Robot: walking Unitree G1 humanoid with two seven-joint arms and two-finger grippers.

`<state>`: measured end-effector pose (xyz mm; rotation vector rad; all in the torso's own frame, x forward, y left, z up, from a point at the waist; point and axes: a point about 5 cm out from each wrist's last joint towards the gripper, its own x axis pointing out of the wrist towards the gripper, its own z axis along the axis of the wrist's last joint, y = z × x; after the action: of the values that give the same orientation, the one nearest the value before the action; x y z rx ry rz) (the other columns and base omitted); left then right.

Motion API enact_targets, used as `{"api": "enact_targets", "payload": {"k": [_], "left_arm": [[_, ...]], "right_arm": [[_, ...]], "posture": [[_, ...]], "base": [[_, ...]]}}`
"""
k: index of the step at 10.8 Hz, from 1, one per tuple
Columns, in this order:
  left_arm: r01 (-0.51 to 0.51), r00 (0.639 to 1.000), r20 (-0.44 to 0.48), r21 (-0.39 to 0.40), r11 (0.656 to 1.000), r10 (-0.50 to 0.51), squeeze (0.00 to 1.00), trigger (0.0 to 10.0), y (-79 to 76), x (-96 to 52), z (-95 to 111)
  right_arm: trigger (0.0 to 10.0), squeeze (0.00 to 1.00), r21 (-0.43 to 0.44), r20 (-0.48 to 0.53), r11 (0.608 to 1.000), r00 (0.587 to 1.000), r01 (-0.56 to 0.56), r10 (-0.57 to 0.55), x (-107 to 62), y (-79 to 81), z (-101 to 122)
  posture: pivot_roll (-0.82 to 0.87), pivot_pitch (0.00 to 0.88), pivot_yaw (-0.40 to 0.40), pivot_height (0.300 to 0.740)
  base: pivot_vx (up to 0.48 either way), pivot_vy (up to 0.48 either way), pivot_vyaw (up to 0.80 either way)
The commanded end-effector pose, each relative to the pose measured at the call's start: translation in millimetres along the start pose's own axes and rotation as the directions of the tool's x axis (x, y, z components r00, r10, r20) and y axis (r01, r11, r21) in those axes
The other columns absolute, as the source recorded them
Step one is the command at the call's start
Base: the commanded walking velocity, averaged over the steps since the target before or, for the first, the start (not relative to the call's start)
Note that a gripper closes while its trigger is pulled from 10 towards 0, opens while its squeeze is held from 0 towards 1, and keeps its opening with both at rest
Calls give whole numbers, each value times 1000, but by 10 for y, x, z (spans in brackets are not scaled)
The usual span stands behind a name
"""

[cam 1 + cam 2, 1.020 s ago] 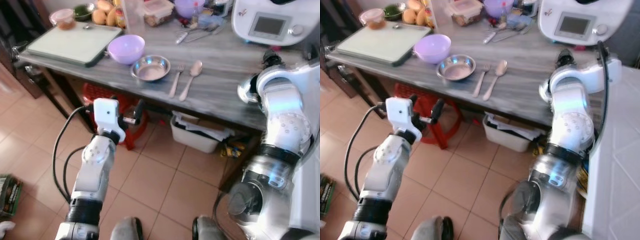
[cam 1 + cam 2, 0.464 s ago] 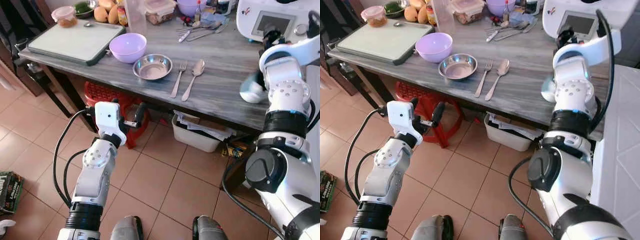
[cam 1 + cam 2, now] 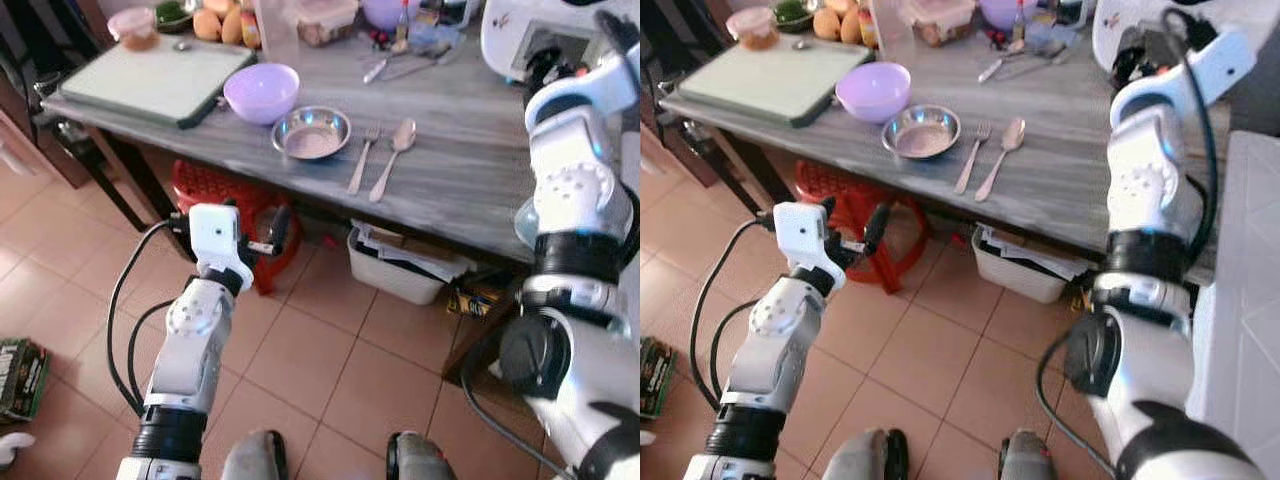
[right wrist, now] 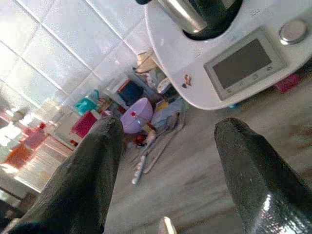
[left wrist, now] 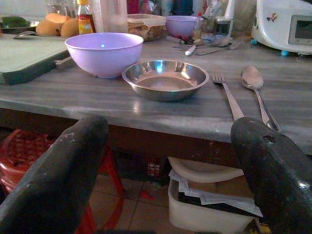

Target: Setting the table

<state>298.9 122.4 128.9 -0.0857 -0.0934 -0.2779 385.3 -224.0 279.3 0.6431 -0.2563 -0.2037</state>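
My left pincer (image 5: 165,161) hangs wide open and empty in front of the tabletop (image 3: 450,180) edge; my right pincer (image 4: 170,165), also spread and empty, faces the kitchen machine (image 4: 234,58). The steel bowl (image 3: 312,133), fork (image 3: 362,160) and spoon (image 3: 392,160) lie together; I should approach level and slowly

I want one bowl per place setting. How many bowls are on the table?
At least 4: a purple bowl beside the cutting board, a steel bowl just right of it by the fork, a steel bowl with something green in it behind the board, and another purple bowl at the cluttered back edge, where more may be hidden.
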Motion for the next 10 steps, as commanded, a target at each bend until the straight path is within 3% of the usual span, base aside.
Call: {"api": "enact_targets", "payload": {"k": [1,2,5,6,7,9,10], "left_arm": [[-15,1000,-1,12,1000,15,0,10000,34,-29,9],[-23,1000,-2,11,1000,23,0,10000,49,-37,0],[-39,999,-6,4,999,39,0,10000,58,-61,-17],[-51,999,-15,8,999,51,0,10000,101,-75,-36],[-88,996,-30,17,996,88,0,10000,146,-75,-53],[-111,993,-31,17,994,112,0,10000,160,-106,-57],[-117,992,-46,0,993,117,0,10000,150,-158,-98]], "right_arm": [[10000,0,-29,23,999,999,-30,31,-17,54,28],[10000,0,-98,29,995,999,-20,23,-68,25,-12],[10000,0,-178,5,979,995,-99,101,-185,90,-149],[10000,0,-321,30,931,981,-172,192,-243,177,-126],[10000,0,-418,37,891,977,-174,208,-308,173,-137],[10000,0,-572,110,807,962,-146,251,-543,64,-158],[10000,0,-707,127,704,967,-69,222,-804,-167,-131]], "posture": [[-41,104,91,740],[-44,104,87,740],[-43,105,83,740],[-44,105,83,740],[-41,110,78,740],[-43,115,71,740],[-54,125,64,740]], "base": [[0,0,0],[0,0,0],[0,0,0],[0,0,0],[0,0,0],[0,0,0],[0,0,0]]}}
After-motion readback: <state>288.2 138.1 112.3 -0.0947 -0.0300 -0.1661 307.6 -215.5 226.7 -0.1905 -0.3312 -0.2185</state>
